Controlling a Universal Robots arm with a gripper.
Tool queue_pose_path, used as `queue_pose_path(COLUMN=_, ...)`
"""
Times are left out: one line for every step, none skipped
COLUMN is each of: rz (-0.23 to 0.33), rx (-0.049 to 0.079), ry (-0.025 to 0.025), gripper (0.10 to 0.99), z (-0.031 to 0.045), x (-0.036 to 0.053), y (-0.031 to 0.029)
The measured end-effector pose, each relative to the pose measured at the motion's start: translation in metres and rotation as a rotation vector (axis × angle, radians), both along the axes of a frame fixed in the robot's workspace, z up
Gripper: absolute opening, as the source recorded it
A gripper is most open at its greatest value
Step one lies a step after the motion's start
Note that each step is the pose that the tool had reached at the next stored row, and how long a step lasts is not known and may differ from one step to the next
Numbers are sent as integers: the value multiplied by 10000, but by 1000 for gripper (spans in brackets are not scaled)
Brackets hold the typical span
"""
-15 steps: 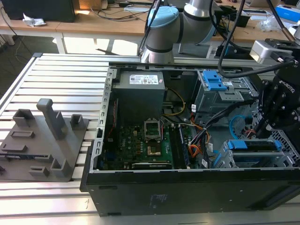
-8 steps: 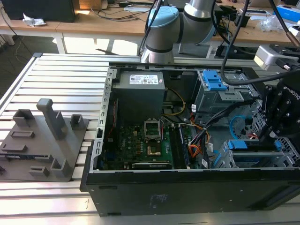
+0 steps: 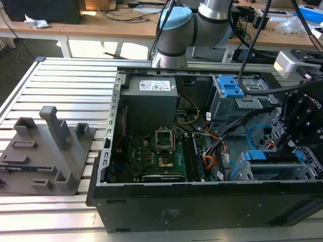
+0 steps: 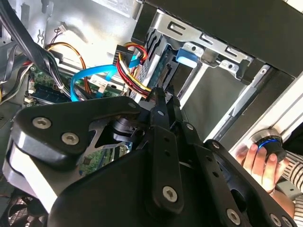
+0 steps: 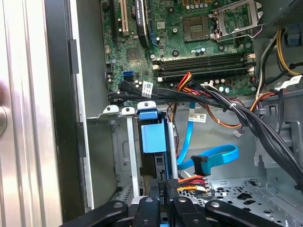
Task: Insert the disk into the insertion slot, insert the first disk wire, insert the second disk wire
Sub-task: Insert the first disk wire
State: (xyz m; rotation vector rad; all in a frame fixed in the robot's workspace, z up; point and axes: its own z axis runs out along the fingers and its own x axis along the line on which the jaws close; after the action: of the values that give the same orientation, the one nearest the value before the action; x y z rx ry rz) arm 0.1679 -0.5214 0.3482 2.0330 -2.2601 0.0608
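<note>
In the exterior view, one slotted aluminium tabletop [image 3: 60, 80] carries everything. At the exterior view's left sits one grey plastic fixture with upright posts [image 3: 50, 151]. Beside it lies one open black computer case [image 3: 202, 206] holding one green motherboard [image 3: 146, 156] and one grey power-supply box [image 3: 151, 101]. Behind the case rises one grey robot arm with pale blue joint caps [image 3: 176, 30]. Beyond it stand wooden desks strewn with cables [image 3: 101, 25] above a dark floor.

At the exterior view's right, the one flat silver-grey disk in its bright blue caddy [image 5: 154, 137] stands seated inside the boxy grey perforated sheet-metal cage [image 3: 241, 169].

Two wires lie near it. One flat blue cable [image 5: 218, 153] hangs loose, close beside the disk. One red, yellow and black wire bundle [image 4: 135, 71] ends in a black plug at the disk's edge. The black gripper [image 4: 161, 97] has its fingers [image 4: 161, 113] drawn narrow, pinching that plug.

In the second wrist view, a person's hand [image 4: 258, 163] rests on one round black knob with a blue ring [image 4: 269, 142].
</note>
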Motion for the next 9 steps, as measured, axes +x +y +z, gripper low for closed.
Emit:
queue_pose_path(rz=7, rx=4, ry=2, gripper=173, z=-3, x=6, y=0)
queue_pose_path(rz=13, rx=3, ry=3, gripper=173, z=-6, x=12, y=0)
queue_pose_path(rz=14, rx=0, ry=4, gripper=173, z=-8, x=16, y=0)
queue_pose_path(rz=14, rx=-1, ry=5, gripper=173, z=-10, x=20, y=-1)
queue_pose_path(rz=13, rx=-1, ry=5, gripper=173, z=-15, x=25, y=-1)
queue_pose_path(rz=13, rx=-1, ry=6, gripper=173, z=-18, x=27, y=-1)
queue_pose_path(rz=14, rx=0, ry=6, gripper=173, z=-22, x=29, y=-1)
queue_pose_path(rz=15, rx=2, ry=6, gripper=173, z=-27, x=31, y=0)
queue_pose_path(rz=15, rx=2, ry=6, gripper=173, z=-31, x=31, y=0)
